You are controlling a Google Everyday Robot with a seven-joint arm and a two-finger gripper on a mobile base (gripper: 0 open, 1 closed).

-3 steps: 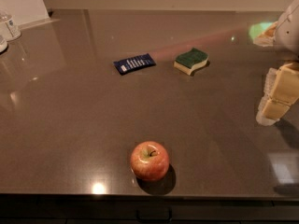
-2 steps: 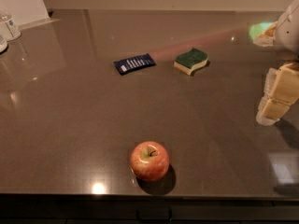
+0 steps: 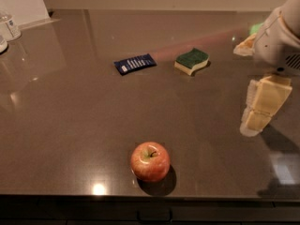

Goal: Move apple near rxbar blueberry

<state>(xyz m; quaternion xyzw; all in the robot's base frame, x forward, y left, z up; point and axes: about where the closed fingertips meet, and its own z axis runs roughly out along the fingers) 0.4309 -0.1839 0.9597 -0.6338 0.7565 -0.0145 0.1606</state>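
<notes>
The red apple (image 3: 150, 161) with yellowish patches and a dark stem sits near the front edge of the dark table. The rxbar blueberry (image 3: 135, 63), a flat dark blue wrapper with white lettering, lies far behind it, a little to the left. My gripper (image 3: 260, 106) hangs at the right side, above the table, well to the right of the apple and holding nothing.
A green-topped yellow sponge (image 3: 191, 61) lies right of the bar. Clear containers (image 3: 8, 27) stand at the far left by a white board. A green glow lies on the table at the far right behind my arm. The table's front edge (image 3: 150, 198) is just below the apple.
</notes>
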